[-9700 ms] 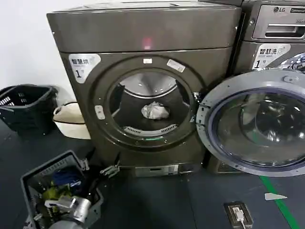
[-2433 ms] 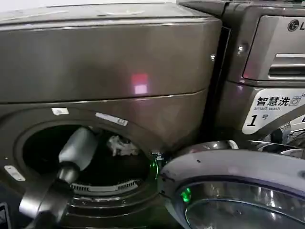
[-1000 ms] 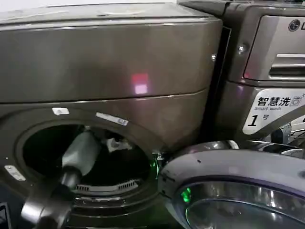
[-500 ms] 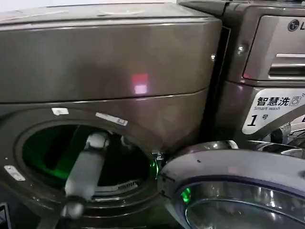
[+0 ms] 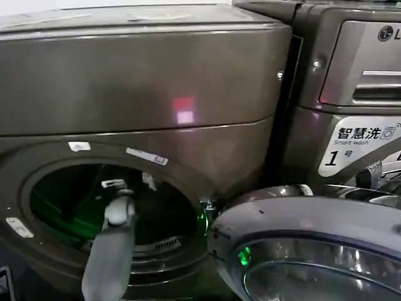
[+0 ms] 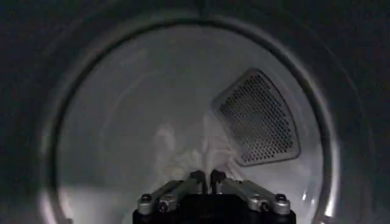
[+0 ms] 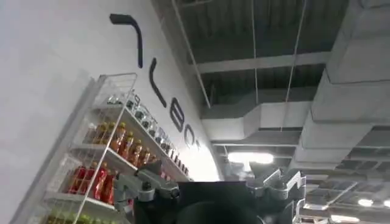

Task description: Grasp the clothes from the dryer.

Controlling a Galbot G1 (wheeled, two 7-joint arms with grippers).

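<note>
Left wrist view: our left hand (image 6: 208,177) pinches the small white-grey crumpled clothes (image 6: 189,155) deep inside the dark grey-brown metallic dryer (image 5: 144,81), fingertips nearly together on a fold.

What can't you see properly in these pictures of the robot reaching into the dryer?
- The clothes: in the left wrist view a pale blur inside the dryer; its whole shape is unclear.
- The left pincer: head view, it is deep in the dark drum, hidden by its own arm.
- The door: head view, cut off by the bottom edge.
</note>
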